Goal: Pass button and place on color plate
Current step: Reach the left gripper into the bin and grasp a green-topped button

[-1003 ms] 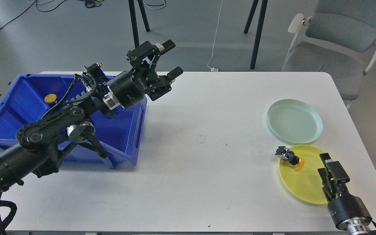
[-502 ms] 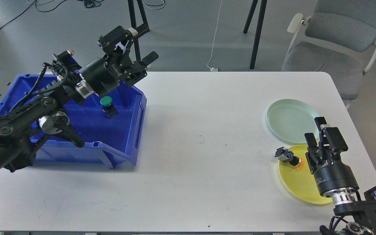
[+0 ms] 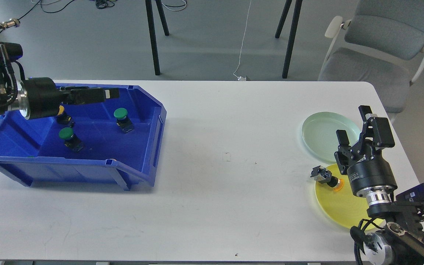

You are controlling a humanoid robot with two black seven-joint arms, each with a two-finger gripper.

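A blue bin (image 3: 68,171) at the table's left holds two green buttons (image 3: 120,113) (image 3: 66,133) and a yellow button (image 3: 61,110) half hidden behind my left arm. My left gripper (image 3: 98,95) is tilted partway down over the bin's back part and points right. It is seen side-on, so its fingers cannot be told apart. An orange-capped button (image 3: 328,178) lies on its side on the left rim of the yellow plate (image 3: 335,209). A pale green plate (image 3: 320,138) sits behind it. My right gripper (image 3: 355,127) is open and empty over the green plate's right edge.
A grey office chair (image 3: 381,48) stands beyond the table's back right corner. Black stand legs (image 3: 153,36) (image 3: 289,36) and a white cable (image 3: 243,44) are on the floor behind the table. The table edge runs close to both plates on the right.
My left arm has swung back to the left and dropped low over the bin, which uncovers the buttons inside. My right gripper has moved away from the yellow plate toward the green plate.
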